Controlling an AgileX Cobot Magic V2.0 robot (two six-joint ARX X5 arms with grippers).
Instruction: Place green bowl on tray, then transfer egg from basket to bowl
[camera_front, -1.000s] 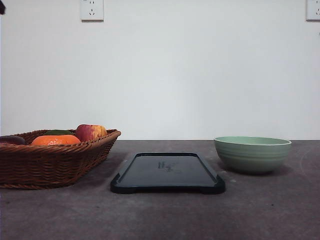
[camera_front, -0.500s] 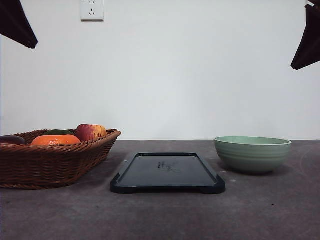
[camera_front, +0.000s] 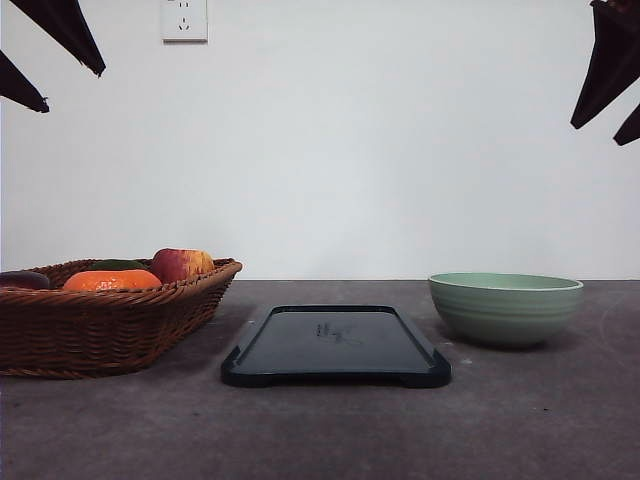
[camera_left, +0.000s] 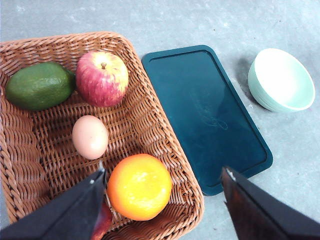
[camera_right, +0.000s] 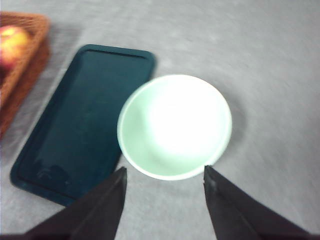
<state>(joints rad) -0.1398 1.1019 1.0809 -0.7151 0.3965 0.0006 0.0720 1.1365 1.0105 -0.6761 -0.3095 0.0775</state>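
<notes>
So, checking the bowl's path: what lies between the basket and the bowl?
The tray, bare, sits between the basket and the bowl, clearest in the front view.

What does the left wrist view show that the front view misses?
Left wrist alone: the egg lying in the basket, beside an avocado. Front alone: a wall socket, and the right gripper open, high above the table. Both: basket, apple, orange, bare tray, bowl off the tray, left gripper open.

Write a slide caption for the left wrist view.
Open left gripper above basket holding egg, tray bare beside it.
</notes>
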